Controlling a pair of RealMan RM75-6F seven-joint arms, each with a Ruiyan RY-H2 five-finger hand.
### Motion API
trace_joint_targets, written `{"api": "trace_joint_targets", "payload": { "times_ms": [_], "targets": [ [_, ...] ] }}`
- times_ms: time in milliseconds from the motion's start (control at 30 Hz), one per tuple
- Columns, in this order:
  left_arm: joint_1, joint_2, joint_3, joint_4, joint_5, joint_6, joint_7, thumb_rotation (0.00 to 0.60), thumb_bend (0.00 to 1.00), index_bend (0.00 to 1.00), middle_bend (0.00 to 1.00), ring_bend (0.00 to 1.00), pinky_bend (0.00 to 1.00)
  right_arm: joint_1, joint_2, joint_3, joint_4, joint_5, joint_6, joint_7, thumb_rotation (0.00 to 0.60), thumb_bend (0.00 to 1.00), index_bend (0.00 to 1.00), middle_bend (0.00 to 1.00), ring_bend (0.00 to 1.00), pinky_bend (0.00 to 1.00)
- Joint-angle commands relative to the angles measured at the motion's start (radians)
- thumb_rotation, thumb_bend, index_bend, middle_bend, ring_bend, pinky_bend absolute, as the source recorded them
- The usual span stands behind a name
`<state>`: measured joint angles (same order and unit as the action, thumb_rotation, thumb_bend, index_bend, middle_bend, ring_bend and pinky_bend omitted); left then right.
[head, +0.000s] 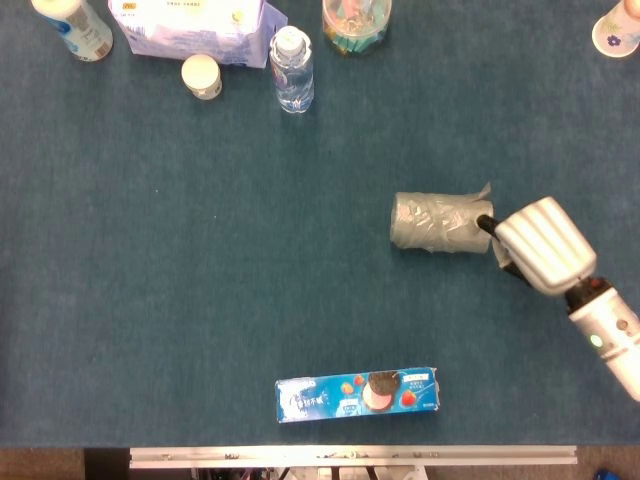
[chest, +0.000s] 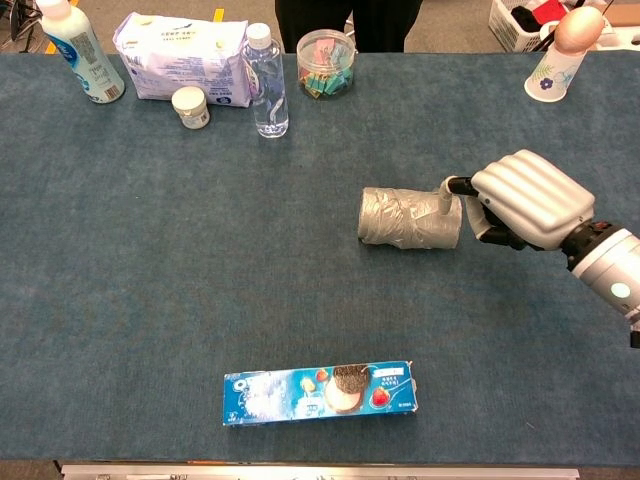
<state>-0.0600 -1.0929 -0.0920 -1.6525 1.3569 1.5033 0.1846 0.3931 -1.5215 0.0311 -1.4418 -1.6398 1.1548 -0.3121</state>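
A grey roll wrapped in crinkled plastic (head: 440, 222) lies on its side on the blue table cloth, right of centre. My right hand (head: 540, 245) comes in from the right, its back toward both cameras. In the chest view the right hand (chest: 525, 198) has a finger lying over the right end of the grey roll (chest: 408, 217), while the thumb and other fingers curl down just right of that end. Nothing is held in it. My left hand shows in neither view.
A blue cookie box (head: 357, 395) lies flat near the front edge. Along the back stand a white bottle (head: 75, 25), a tissue pack (head: 190, 25), a small jar (head: 202, 76), a water bottle (head: 291, 70), a jar of clips (head: 355, 22) and, far right, a flowered cup (head: 615, 28).
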Motion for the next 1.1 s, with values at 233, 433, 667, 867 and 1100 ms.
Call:
{"api": "trace_joint_targets", "payload": {
  "times_ms": [233,433,667,867,1100],
  "targets": [
    [0.0,0.001,-0.001,0.002,-0.003,-0.002,-0.003,0.6,0.38,0.67,0.6,0.42,0.58,0.017,-0.041,0.017,0.063,0.027,0.018,0.033,0.6,1.0,0.46,1.0,1.0,1.0],
    [0.0,-0.001,0.0,0.003,-0.003,-0.002,0.001,0.6,0.38,0.67,0.6,0.42,0.58,0.019,-0.052,0.011,0.107,0.057,0.001,0.059,0.6,1.0,0.46,1.0,1.0,1.0],
    [0.001,0.001,-0.001,0.0,-0.002,0.002,-0.002,0.6,0.38,0.67,0.6,0.42,0.58,0.025,-0.071,-0.001,0.157,0.077,-0.02,0.081,0.6,1.0,0.46,1.0,1.0,1.0],
    [0.001,0.002,0.0,-0.001,0.0,0.002,0.0,0.6,0.38,0.67,0.6,0.42,0.58,0.028,-0.069,-0.006,0.143,0.057,0.01,0.097,0.6,1.0,0.46,1.0,1.0,1.0],
    [0.001,0.0,0.002,-0.003,0.004,0.002,0.006,0.6,0.38,0.67,0.6,0.42,0.58,0.032,-0.056,-0.004,0.109,0.044,0.037,0.099,0.6,1.0,0.46,1.0,1.0,1.0]
  ]
}}
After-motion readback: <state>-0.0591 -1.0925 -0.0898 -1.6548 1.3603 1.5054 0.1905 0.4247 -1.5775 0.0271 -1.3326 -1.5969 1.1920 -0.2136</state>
